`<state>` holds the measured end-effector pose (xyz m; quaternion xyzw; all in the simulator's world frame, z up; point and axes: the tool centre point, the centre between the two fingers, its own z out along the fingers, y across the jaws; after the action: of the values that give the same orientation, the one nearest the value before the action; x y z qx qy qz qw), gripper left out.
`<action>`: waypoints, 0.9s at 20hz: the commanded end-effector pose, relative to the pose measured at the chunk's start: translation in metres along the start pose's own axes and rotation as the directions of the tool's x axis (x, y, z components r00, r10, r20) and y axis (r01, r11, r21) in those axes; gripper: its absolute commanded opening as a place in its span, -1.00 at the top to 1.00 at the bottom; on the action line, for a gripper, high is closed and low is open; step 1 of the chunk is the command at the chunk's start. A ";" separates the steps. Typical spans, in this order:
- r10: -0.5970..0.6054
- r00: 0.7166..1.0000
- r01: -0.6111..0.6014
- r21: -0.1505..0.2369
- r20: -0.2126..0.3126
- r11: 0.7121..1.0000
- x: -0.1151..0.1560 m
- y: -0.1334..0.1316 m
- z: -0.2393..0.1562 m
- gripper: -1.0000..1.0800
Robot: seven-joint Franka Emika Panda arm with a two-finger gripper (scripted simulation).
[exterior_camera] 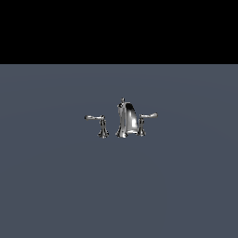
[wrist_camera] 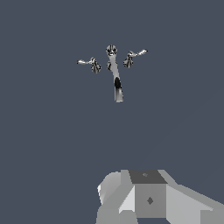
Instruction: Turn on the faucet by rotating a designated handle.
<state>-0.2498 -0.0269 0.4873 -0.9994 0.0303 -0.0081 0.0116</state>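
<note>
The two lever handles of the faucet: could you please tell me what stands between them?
The curved chrome spout with its top knob stands between the handle fixed against it and the twin lever set apart; the exterior view shows this.

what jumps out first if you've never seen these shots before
The shiny chrome faucet stands alone mid-frame on a flat grey-blue floor under a black backdrop. Its two lever handles flank the spout: the handle on the exterior view's right sits tight against it, the twin lever stands apart. No arm shows in the exterior view.
</note>
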 end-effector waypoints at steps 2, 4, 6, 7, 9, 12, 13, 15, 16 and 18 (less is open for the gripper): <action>0.001 1.000 -0.001 0.000 0.000 1.000 0.000 0.000 0.000 1.00; 0.006 1.000 -0.006 0.000 0.000 1.000 0.001 -0.001 0.002 1.00; 0.015 1.000 -0.015 0.000 0.000 1.000 0.004 -0.002 0.004 1.00; 0.022 1.000 -0.022 0.000 0.000 1.000 0.005 -0.003 0.006 1.00; 0.040 0.999 -0.040 -0.001 0.000 0.999 0.009 -0.005 0.011 1.00; 0.075 0.997 -0.075 -0.001 0.000 0.997 0.018 -0.008 0.022 1.00; 0.089 0.996 -0.089 -0.001 0.000 0.996 0.021 -0.010 0.026 1.00; 0.122 0.993 -0.122 -0.002 0.000 0.993 0.029 -0.013 0.035 1.00; 0.140 0.990 -0.140 -0.002 0.000 0.990 0.034 -0.014 0.041 1.00; 0.178 0.984 -0.178 -0.002 0.000 0.984 0.044 -0.018 0.052 1.00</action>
<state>-0.2114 -0.0129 0.4449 -0.9944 0.1053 -0.0074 0.0111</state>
